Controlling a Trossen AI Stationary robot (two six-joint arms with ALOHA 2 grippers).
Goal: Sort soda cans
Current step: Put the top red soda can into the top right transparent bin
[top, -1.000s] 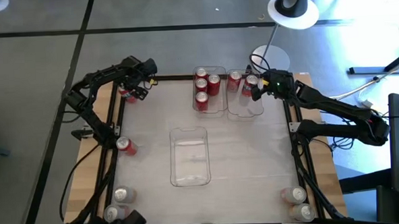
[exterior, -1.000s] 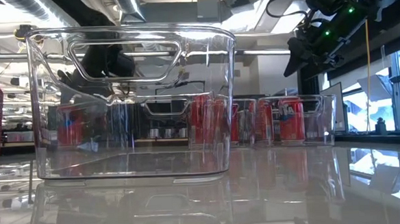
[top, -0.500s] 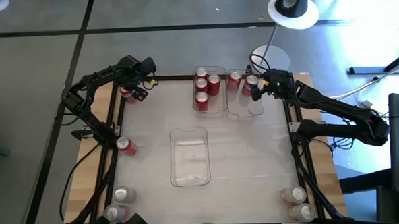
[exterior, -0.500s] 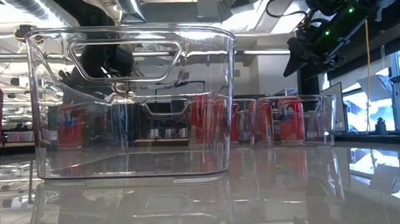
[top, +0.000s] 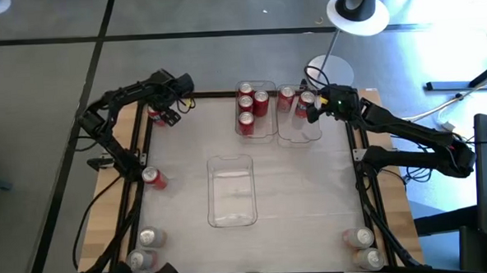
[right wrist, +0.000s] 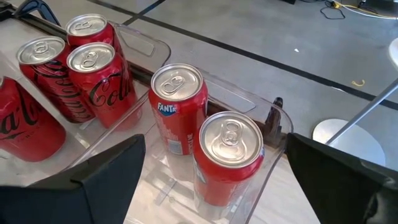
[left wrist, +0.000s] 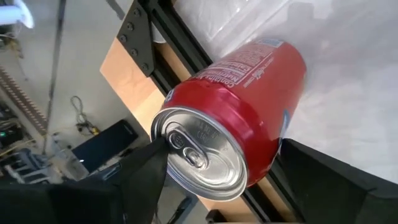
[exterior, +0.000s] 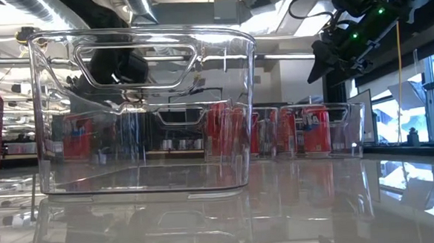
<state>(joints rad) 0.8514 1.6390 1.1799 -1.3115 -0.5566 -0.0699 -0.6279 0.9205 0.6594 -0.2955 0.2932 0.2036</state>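
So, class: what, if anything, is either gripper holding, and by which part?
The left gripper clasps a red soda can by its sides near the silver top; the right gripper holds nothing.

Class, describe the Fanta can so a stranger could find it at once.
Look at the table's far edge, where two clear bins sit side by side. In the right bin, below the open right hand, stand two red cans. The Fanta can alone bears that name.

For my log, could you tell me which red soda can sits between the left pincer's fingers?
The red soda can at the table's far-left corner; the others sit in bins or along the edges.
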